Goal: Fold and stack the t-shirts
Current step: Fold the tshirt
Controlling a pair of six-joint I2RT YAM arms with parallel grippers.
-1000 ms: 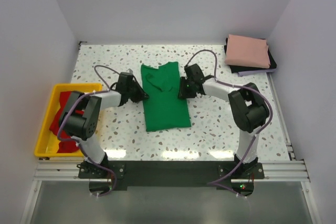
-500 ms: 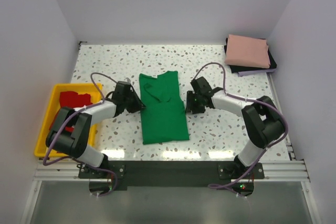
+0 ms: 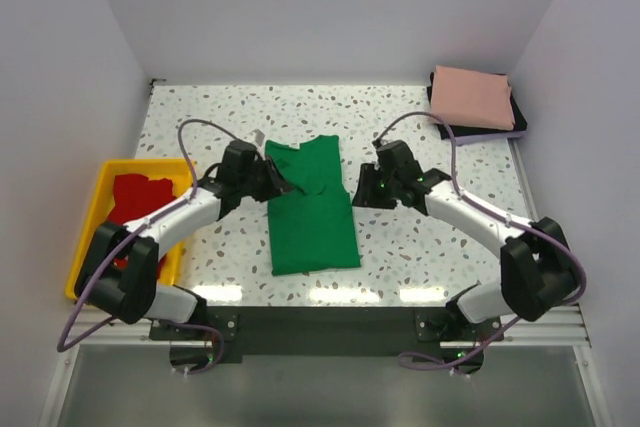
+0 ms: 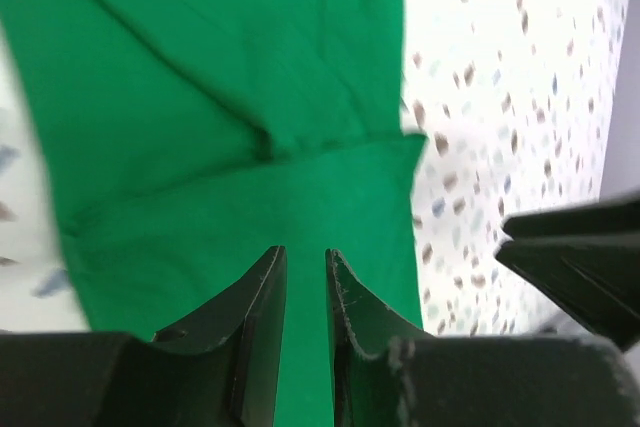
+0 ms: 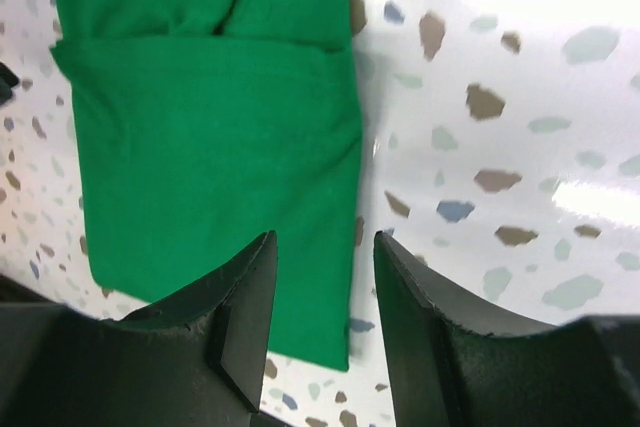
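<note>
We see the speckled table (image 3: 420, 117) from overhead, walled on three sides, with bare surface open across the upper left and lower right of the frame. At centre lies the green t-shirt (image 3: 312, 217), folded into a long strip with its sleeves turned in. Its straight side edges run top to bottom and its near hem sits square toward the lower centre, well clear of the table's front edge.

The yellow tray (image 3: 82, 247) hugs the left edge and holds the red t-shirt (image 3: 135, 197), which is crumpled. The salmon pink t-shirt (image 3: 472, 97), folded flat, rests on dark folded cloth (image 3: 518, 117) in the upper right corner.

The left gripper (image 3: 285, 185) is at the strip's upper left edge, and the right gripper (image 3: 358, 192) is just beside its right edge.

In the left wrist view the fingers (image 4: 260, 337) stand a narrow slot apart over green cloth (image 4: 200, 97), with nothing pinched between them. In the right wrist view the fingers (image 5: 240, 327) gape wider (both pincers released). They straddle the shirt's right edge (image 5: 345, 197), where green meets bare table.
</note>
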